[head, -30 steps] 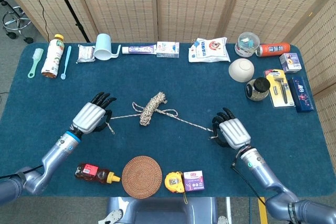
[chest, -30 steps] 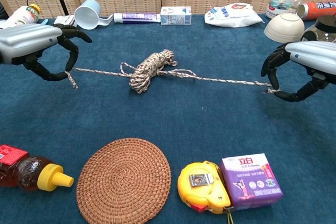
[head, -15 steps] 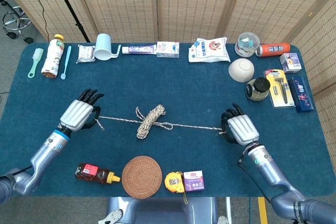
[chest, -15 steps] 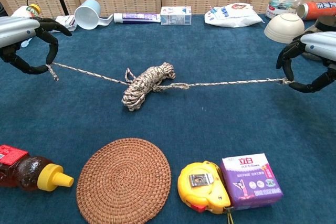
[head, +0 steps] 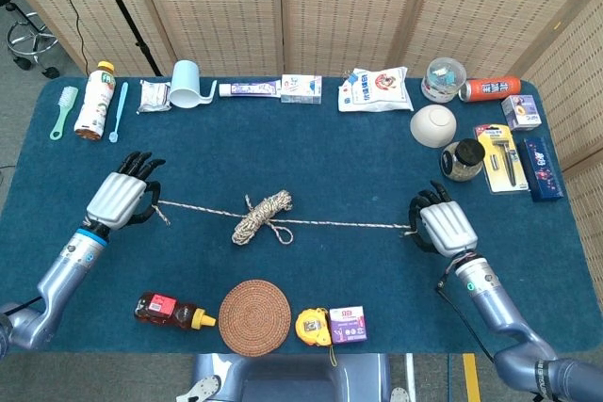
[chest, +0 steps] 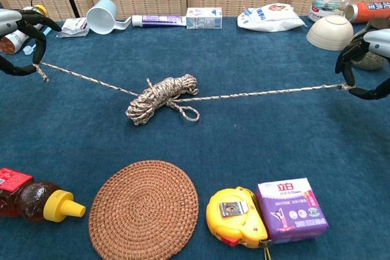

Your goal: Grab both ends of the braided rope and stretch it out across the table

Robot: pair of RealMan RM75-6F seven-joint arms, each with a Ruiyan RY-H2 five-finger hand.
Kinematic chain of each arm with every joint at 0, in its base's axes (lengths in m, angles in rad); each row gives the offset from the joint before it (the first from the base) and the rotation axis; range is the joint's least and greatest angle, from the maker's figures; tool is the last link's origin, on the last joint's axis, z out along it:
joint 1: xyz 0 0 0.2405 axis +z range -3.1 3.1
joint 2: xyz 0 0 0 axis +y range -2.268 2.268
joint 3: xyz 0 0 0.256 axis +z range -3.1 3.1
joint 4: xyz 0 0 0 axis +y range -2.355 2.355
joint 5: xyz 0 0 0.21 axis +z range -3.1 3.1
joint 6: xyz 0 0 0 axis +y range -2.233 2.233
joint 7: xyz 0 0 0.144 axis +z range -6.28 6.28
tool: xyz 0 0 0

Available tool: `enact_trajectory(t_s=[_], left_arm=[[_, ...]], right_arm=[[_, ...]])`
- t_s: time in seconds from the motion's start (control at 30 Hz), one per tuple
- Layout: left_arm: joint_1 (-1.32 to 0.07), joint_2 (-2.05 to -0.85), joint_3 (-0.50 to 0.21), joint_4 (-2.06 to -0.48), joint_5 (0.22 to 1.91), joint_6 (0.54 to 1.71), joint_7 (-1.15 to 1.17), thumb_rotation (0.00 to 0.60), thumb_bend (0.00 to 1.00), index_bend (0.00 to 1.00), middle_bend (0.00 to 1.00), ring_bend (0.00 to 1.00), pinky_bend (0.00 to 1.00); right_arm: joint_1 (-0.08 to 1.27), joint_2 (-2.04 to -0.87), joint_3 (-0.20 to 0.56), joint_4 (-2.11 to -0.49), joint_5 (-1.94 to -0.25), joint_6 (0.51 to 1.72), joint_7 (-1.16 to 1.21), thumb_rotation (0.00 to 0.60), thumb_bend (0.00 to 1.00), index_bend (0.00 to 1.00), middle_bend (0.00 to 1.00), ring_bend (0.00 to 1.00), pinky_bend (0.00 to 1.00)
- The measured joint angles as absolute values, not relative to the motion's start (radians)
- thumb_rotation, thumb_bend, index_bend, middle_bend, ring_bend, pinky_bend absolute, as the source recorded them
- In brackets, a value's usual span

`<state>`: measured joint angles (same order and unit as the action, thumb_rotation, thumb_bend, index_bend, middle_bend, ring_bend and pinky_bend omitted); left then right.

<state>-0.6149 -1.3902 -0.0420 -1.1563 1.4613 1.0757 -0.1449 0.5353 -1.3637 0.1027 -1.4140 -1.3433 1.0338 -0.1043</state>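
- Since the earlier frames both hands had moved further apart, and the braided rope (head: 264,217) had been pulled nearly straight; its bundle had shifted a little toward the left hand.
- The left hand (head: 120,201) pinched one rope end between its dark fingertips (chest: 36,65), with a short tail hanging below them.
- The right hand (head: 445,227) pinched the other end in the same way, at the far right of the chest view.
- Little writing was readable: the purple and white box (chest: 291,209) in front of the right hand carried red Chinese characters, but I could not read the smaller print.
- The labels on the honey bottle (head: 170,311), the orange can (head: 490,88) and the white pouch (head: 375,89) were too small to read.
- In the chest view both hands were cut by the frame edges, so only their fingers and a small part of each grey hand body showed.
- The rope was speckled white and brown. Between the two hands it still kept a coiled bundle with one small loose loop (chest: 190,112) on the side toward the right hand.
- The bundle lay on the blue table cover (head: 339,167), nearer to the left hand.
- A round woven mat (head: 254,316) and a yellow tape measure (chest: 235,215) lay nearer the robot than the rope.
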Motion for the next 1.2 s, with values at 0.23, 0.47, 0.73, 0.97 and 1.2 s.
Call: enact_trajectory(t_s=[0.23, 0.47, 0.73, 0.97, 1.2], left_arm=[[-0.599, -1.371, -0.052, -1.141, 1.445, 1.081, -0.154, 0.600, 0.40, 0.66, 0.16, 0.00, 0.00], [-0.584, -1.357, -0.060, -1.115, 1.428, 1.079, -0.161, 0.600, 0.40, 0.66, 0.16, 0.00, 0.00], [-0.564, -1.343, -0.065, -1.074, 1.410, 1.075, -0.164, 0.600, 0.40, 0.66, 0.16, 0.00, 0.00], [-0.537, -1.321, -0.068, -1.046, 1.390, 1.077, -0.177, 0.600, 0.40, 0.66, 0.16, 0.00, 0.00], [-0.517, -1.306, -0.071, -1.026, 1.377, 1.077, -0.190, 0.600, 0.40, 0.66, 0.16, 0.00, 0.00]], right_arm=[[0.526, -1.344, 0.106, -1.410, -1.331, 1.039, -0.109, 0.600, 0.50, 0.70, 0.34, 0.19, 0.00], [0.516, -1.329, 0.108, -1.401, -1.324, 1.044, -0.105, 0.600, 0.50, 0.70, 0.34, 0.20, 0.00], [0.506, -1.319, 0.109, -1.390, -1.316, 1.049, -0.099, 0.600, 0.50, 0.70, 0.34, 0.20, 0.00], [0.496, -1.305, 0.111, -1.379, -1.309, 1.055, -0.094, 0.600, 0.51, 0.71, 0.34, 0.20, 0.00], [0.487, -1.296, 0.112, -1.374, -1.303, 1.059, -0.093, 0.600, 0.51, 0.71, 0.35, 0.20, 0.00]])
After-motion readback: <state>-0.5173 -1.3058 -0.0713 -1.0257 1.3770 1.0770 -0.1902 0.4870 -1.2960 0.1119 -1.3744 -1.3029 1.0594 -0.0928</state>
